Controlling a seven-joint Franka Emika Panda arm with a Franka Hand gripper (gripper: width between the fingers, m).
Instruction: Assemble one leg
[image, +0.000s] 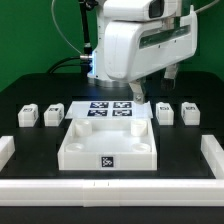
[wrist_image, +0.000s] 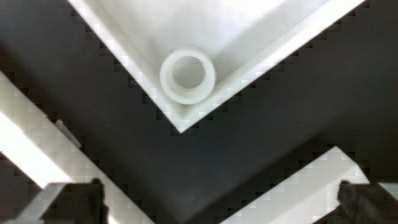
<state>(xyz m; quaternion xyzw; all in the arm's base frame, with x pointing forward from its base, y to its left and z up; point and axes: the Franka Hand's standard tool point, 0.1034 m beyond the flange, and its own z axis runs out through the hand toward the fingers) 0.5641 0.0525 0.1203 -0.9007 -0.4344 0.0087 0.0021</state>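
Four small white legs with markers lie on the black table: two at the exterior view's left (image: 27, 115) (image: 53, 114) and two at its right (image: 165, 112) (image: 188, 109). The large white tray-like piece (image: 108, 140) sits in the middle. My gripper (image: 137, 97) hangs above the tray's near right corner, mostly hidden by the arm. In the wrist view the gripper (wrist_image: 217, 206) is open and empty, its dark fingers (wrist_image: 68, 205) wide apart. A tray corner with its round socket (wrist_image: 187, 78) lies below it. No leg shows in the wrist view.
The marker board (image: 110, 108) lies just behind the tray. Long white bars line the table's left (image: 6, 150), right (image: 213, 152) and front (image: 110, 187) edges. White edges of other flat parts (wrist_image: 302, 185) cross the wrist view near the fingers.
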